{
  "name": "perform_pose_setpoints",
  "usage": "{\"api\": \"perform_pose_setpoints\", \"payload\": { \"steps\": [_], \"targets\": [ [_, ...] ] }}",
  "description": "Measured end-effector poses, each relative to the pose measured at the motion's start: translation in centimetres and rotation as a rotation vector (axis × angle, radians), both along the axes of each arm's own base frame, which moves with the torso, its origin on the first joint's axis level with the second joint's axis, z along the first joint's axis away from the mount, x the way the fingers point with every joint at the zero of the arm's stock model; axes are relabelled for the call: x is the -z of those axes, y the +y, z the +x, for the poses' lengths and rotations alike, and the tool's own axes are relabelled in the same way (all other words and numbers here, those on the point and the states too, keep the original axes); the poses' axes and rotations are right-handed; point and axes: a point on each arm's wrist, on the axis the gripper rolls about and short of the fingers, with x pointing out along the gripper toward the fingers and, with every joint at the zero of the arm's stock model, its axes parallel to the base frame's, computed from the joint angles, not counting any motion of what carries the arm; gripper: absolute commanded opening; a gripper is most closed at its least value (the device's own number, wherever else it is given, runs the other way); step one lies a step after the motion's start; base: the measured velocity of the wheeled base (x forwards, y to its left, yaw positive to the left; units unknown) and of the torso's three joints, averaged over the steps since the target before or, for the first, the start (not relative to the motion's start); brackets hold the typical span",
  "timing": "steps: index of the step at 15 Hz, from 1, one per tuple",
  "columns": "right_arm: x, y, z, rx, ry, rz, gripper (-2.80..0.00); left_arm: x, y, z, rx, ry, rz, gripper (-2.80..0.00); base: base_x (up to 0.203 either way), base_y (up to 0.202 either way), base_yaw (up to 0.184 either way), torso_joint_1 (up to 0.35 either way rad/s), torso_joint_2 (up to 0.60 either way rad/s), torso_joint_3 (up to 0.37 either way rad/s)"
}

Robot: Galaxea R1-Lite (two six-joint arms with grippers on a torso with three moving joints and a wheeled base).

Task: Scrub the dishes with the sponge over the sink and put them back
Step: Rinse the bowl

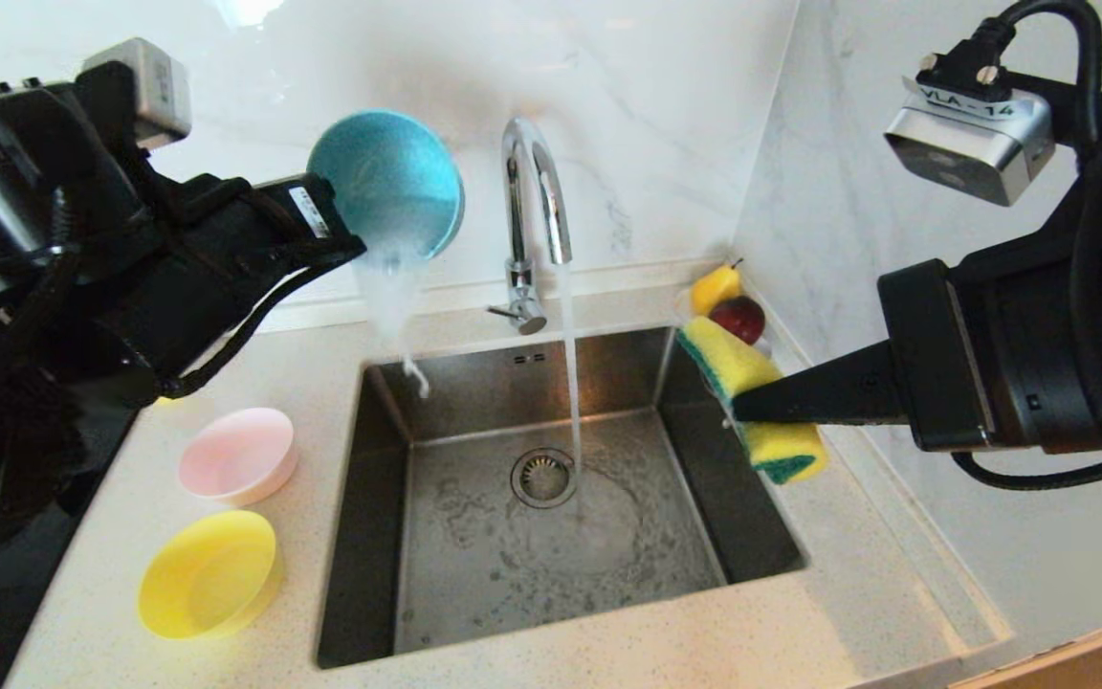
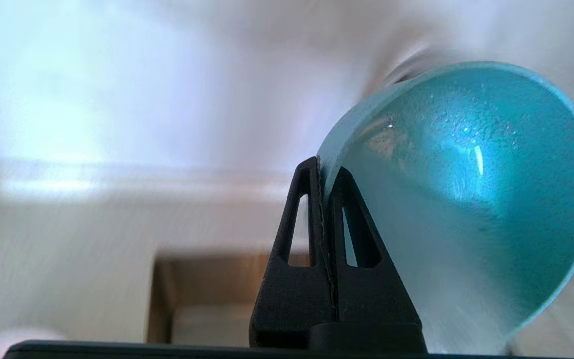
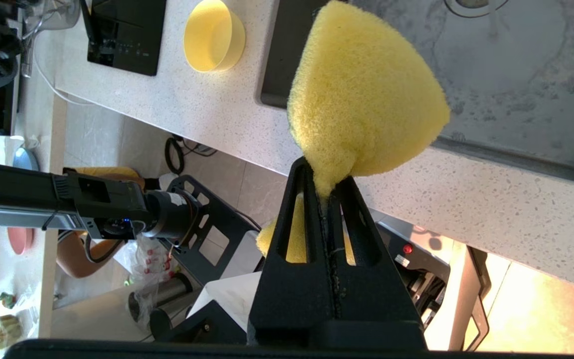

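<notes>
My left jaws (image 2: 323, 209) pinch just the blue bowl's (image 1: 388, 182) rim while it tips water; it could slip. Right jaws (image 3: 324, 199) clamp the sponge (image 1: 752, 397)

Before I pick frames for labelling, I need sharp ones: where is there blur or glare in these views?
Left wrist view: wall and counter smear into streaks, though the light blue bowl and left gripper stay crisp. Head view: pouring water blurs under that bowl, with glare high on the wall. Right wrist view: sponge sharp in the right gripper, bright washout at one corner.
</notes>
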Motion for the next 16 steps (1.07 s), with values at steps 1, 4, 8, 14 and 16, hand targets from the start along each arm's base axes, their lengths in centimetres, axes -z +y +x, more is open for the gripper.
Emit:
{"api": "perform_pose_setpoints", "payload": {
  "steps": [1, 4, 8, 14, 16],
  "targets": [
    [0.0, 0.0, 0.0, 0.000, 0.000, 0.000, -2.80, -0.4, 0.2, -0.3, 0.009, -0.045, 0.016, -2.80, 0.000, 0.000, 0.000, 0.000, 0.00, 0.000],
    [0.0, 0.0, 0.0, 0.000, -0.001, 0.001, -2.80, -1.7, 0.5, -0.9, -0.004, -0.165, 0.024, -2.80, 0.000, 0.000, 0.000, 0.000, 0.00, 0.000],
    [-0.1, -0.1, 0.0, 0.000, -0.002, 0.004, -2.80, -2.7, 0.7, -1.5, 0.017, -0.251, 0.004, -2.80, 0.000, 0.000, 0.000, 0.000, 0.00, 0.000],
    [-0.1, -0.1, -0.1, -0.001, -0.003, 0.006, -2.80, -4.2, 1.1, -2.6, 0.045, -0.385, 0.006, -2.80, 0.000, 0.000, 0.000, 0.000, 0.00, 0.000],
    [-0.1, -0.1, -0.1, -0.003, -0.001, 0.006, -2.80, -4.7, 1.2, -3.0, 0.046, -0.409, 0.001, -2.80, 0.000, 0.000, 0.000, 0.000, 0.00, 0.000]
  ]
}}
